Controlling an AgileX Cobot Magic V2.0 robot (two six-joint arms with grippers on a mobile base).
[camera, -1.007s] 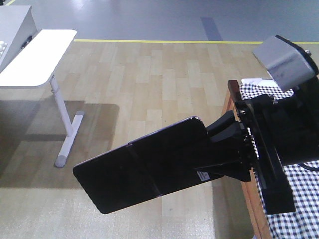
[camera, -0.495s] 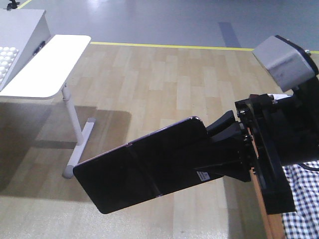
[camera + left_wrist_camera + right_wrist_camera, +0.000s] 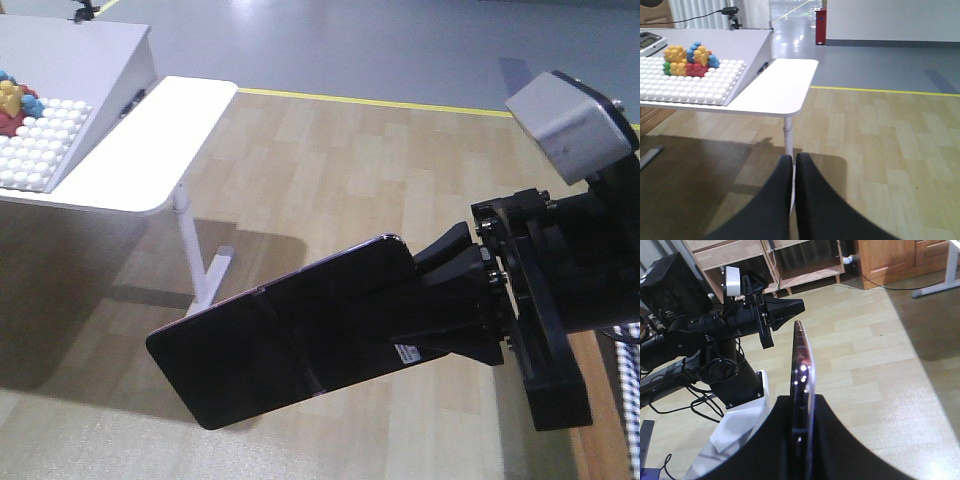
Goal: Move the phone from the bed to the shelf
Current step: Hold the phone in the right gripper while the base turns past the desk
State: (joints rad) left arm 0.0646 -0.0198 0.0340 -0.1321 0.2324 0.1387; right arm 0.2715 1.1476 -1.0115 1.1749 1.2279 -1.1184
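Above wood floor (image 3: pixel 340 170), right fingers (image 3: pixel 452 268) clamping glossy black creased phone (image 3: pixel 270 345), left fingers (image 3: pixel 774 200) together.

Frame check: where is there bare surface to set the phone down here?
Bare: the white tabletop strip between the sloped studded board and the table's rounded corner. Crowded: the board's upper left, under the colored bricks. The right gripper holds the phone over the floor.

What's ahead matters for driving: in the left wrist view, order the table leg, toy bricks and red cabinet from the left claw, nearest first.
From the left claw:
1. table leg, just ahead.
2. toy bricks, farther off, to the left.
3. red cabinet, far background.
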